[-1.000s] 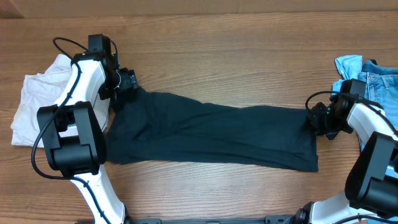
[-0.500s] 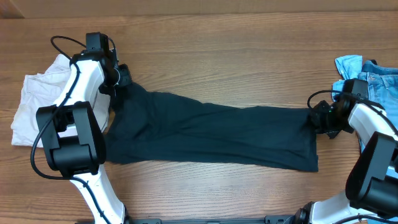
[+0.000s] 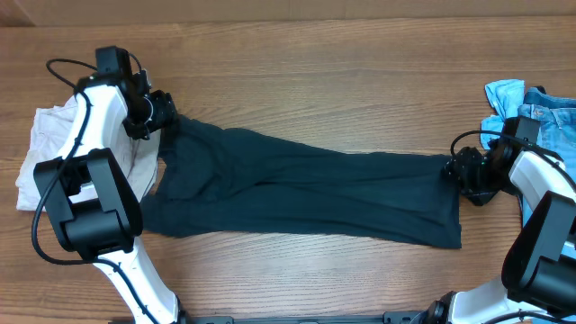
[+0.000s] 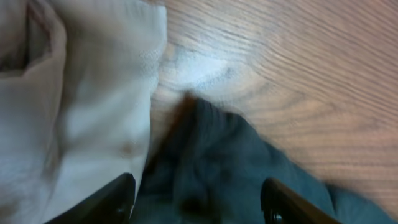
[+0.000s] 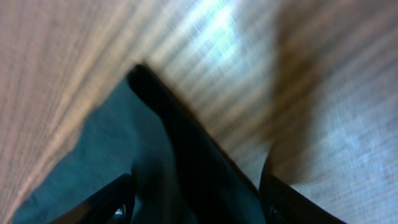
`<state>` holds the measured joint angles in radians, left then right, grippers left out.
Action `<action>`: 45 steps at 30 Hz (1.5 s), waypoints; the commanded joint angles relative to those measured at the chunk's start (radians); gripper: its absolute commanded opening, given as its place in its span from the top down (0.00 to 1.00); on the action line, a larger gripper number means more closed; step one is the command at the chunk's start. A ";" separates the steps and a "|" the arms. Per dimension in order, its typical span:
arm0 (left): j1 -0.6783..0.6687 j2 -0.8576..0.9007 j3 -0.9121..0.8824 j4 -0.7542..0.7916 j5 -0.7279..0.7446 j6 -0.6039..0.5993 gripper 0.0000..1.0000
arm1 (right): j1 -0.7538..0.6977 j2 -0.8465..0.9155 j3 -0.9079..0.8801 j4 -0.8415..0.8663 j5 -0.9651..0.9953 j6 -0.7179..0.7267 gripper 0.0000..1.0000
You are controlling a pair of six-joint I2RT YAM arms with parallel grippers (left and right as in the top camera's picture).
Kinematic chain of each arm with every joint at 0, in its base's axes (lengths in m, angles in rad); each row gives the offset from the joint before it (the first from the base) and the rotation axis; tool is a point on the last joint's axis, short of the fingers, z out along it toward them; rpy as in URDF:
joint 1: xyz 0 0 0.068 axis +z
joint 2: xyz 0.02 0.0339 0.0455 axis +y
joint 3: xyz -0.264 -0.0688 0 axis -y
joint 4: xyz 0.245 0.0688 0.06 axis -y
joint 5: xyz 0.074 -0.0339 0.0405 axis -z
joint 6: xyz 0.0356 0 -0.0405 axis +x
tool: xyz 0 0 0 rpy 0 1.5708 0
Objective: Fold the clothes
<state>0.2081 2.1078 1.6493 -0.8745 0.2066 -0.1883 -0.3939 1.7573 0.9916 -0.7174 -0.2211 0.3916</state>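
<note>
Overhead view: a dark shirt (image 3: 297, 193) lay stretched across the middle of the wooden tabletop (image 3: 342, 72), reaching from near the left edge to near the right edge, with long creases along its length. The left tool (image 3: 155, 115) was open over the shirt's far left corner. The right tool (image 3: 457, 171) was open at its far right corner. White shorts (image 3: 45, 153) lay crumpled at the left edge, partly under the left arm and touching the shirt. Blue jeans (image 3: 549, 103) lay at the right edge, behind the right arm.

Left wrist view: dark cloth bunched between the fingers (image 4: 115, 199), the shorts just beside it. Right wrist view, blurred: a ridge of dark cloth ran in between the fingers (image 5: 118, 199), bare wood around it.
</note>
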 commanded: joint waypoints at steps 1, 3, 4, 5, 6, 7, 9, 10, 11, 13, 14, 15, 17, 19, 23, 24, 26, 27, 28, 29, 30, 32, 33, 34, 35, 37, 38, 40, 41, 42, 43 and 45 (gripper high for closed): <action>0.034 -0.058 0.204 -0.165 0.024 0.080 0.33 | -0.034 -0.018 0.069 -0.067 -0.009 -0.006 0.32; 0.044 -0.072 0.304 -0.289 0.014 0.081 0.35 | -0.045 -0.056 0.102 -0.116 -0.029 -0.025 0.32; 0.048 -0.080 0.349 -0.352 -0.006 0.080 0.36 | -0.048 -0.081 0.117 -0.136 -0.059 -0.053 0.32; 0.051 -0.090 0.390 -0.405 -0.028 0.080 0.37 | -0.050 -0.110 0.132 -0.163 -0.082 -0.069 0.31; 0.053 -0.105 0.428 -0.463 -0.056 0.079 0.37 | -0.051 -0.148 0.147 -0.192 -0.109 -0.089 0.30; 0.053 -0.117 0.443 -0.494 -0.069 0.077 0.37 | -0.051 -0.171 0.155 -0.212 -0.125 -0.100 0.29; 0.053 -0.162 0.451 -0.557 -0.107 0.074 0.37 | -0.051 -0.229 0.168 -0.257 -0.159 -0.112 0.27; 0.053 -0.179 0.451 -0.587 -0.124 0.068 0.37 | -0.051 -0.256 0.169 -0.277 -0.176 -0.112 0.25; 0.053 -0.201 0.451 -0.642 -0.158 0.060 0.38 | -0.051 -0.280 0.169 -0.297 -0.196 -0.112 0.24; 0.053 -0.225 0.451 -0.724 -0.185 0.061 0.40 | -0.051 -0.306 0.169 -0.332 -0.224 -0.113 0.21; 0.053 -0.233 0.449 -0.765 -0.192 0.061 0.41 | -0.050 -0.312 0.169 -0.356 -0.230 -0.112 0.21; 0.053 -0.237 0.445 -0.798 -0.193 0.066 0.41 | -0.050 -0.312 0.169 -0.385 -0.230 -0.115 0.20; 0.053 -0.238 0.418 -0.811 -0.191 0.081 0.41 | -0.050 -0.311 0.168 -0.428 -0.228 -0.158 0.19; 0.053 -0.238 0.377 -0.808 -0.171 0.097 0.41 | -0.050 -0.308 0.167 -0.457 -0.208 -0.161 0.09; 0.053 -0.238 0.298 -0.769 0.033 0.203 0.45 | -0.054 -0.255 0.129 -0.435 -0.147 -0.160 0.01; 0.053 -0.238 0.296 -0.763 0.091 0.239 0.45 | -0.058 -0.217 0.117 -0.410 -0.146 -0.160 0.01; 0.053 -0.253 0.296 -0.755 0.196 0.315 0.44 | -0.067 -0.129 0.115 -0.370 -0.146 -0.161 0.03; 0.053 -0.270 0.296 -0.755 0.218 0.334 0.44 | -0.069 -0.085 0.114 -0.348 -0.119 -0.164 0.03; 0.053 -0.284 0.296 -0.756 0.231 0.350 0.43 | -0.069 -0.064 0.114 -0.340 -0.100 -0.164 0.03; 0.053 -0.358 0.296 -0.760 0.239 0.369 0.42 | -0.068 0.020 0.114 -0.321 -0.096 -0.216 0.03; 0.053 -0.387 0.296 -0.759 0.239 0.369 0.41 | -0.068 0.042 0.114 -0.320 -0.093 -0.243 0.05; 0.053 -0.459 0.296 -0.756 0.233 0.368 0.38 | -0.068 0.080 0.114 -0.324 -0.088 -0.269 0.09; 0.053 -0.509 0.296 -0.750 0.222 0.368 0.35 | -0.068 0.093 0.114 -0.332 -0.081 -0.272 0.12; 0.053 -0.548 0.296 -0.746 0.209 0.368 0.30 | -0.068 0.103 0.107 -0.338 -0.082 -0.298 0.18; 0.053 -0.592 0.296 -0.742 0.192 0.368 0.25 | -0.067 0.106 0.090 -0.337 -0.078 -0.321 0.21; 0.053 -0.655 0.296 -0.741 0.175 0.368 0.20 | -0.066 0.106 0.036 -0.324 -0.071 -0.326 0.23; 0.053 -0.680 0.296 -0.740 0.175 0.368 0.19 | -0.066 0.106 0.015 -0.318 -0.072 -0.326 0.29; 0.053 -0.712 0.296 -0.739 0.175 0.368 0.14 | -0.066 0.106 -0.032 -0.291 -0.145 -0.358 0.36; 0.053 -0.719 0.296 -0.739 0.175 0.368 0.12 | -0.066 0.106 -0.047 -0.278 -0.224 -0.395 0.37; 0.053 -0.723 0.296 -0.739 0.175 0.368 0.12 | -0.066 0.106 -0.052 -0.278 -0.268 -0.425 0.40; 0.053 -0.723 0.296 -0.739 0.176 0.368 0.12 | -0.065 0.106 -0.056 -0.280 -0.274 -0.426 0.41; 0.053 -0.722 0.296 -0.739 0.176 0.368 0.11 | -0.066 0.106 -0.056 -0.282 -0.289 -0.426 0.47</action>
<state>0.2600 1.3861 1.9381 -1.6192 0.3859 0.1646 -0.4652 1.8179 0.9791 -1.0161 -0.4614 0.0132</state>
